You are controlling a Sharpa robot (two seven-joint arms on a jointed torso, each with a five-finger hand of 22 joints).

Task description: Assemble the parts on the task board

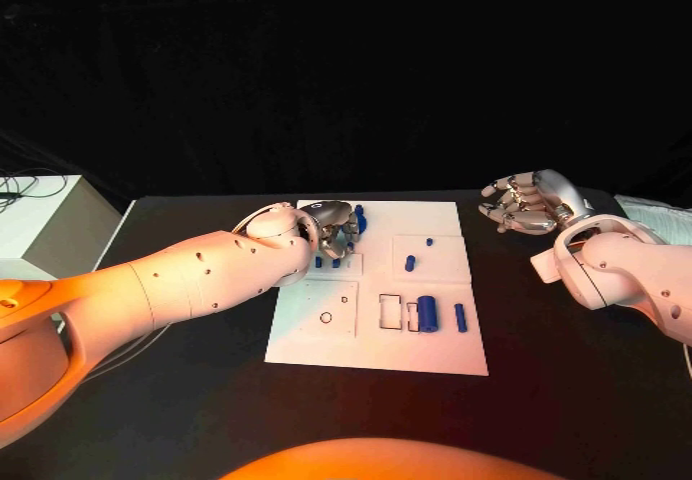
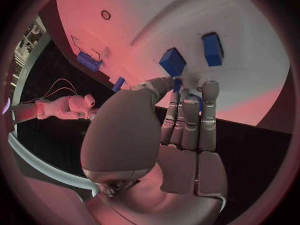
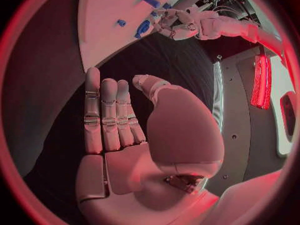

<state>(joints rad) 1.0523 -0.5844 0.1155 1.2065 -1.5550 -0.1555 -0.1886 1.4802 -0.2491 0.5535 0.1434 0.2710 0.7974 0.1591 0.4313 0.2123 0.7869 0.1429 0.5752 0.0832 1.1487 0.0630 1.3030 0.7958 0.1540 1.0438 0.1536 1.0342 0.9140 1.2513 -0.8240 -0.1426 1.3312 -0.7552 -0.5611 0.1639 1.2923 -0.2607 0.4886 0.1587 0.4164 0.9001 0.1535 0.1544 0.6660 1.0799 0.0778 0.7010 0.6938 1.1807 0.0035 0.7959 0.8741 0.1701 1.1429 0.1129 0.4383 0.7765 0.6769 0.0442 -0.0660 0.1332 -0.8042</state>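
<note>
Hovering over the flat white task board (image 1: 378,345), your silver left hand (image 1: 330,232) shows bent fingers at a small blue part. Those small blue plastic parts (image 1: 427,313) look light, stiff and slippery; pinch their long sides. Your right hand (image 1: 526,204) rests curled, empty.

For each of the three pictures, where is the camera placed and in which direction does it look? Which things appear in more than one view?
Head view: from the robot's head, looking down at the black table and the task board; both white arms enter, left hand over the board, right hand beside it.
Left wrist view: behind the left hand, facing the board and its blue parts.
Right wrist view: behind the right hand, facing across the table to the board.
Shared: both wrist views show the board and the other hand.
</note>
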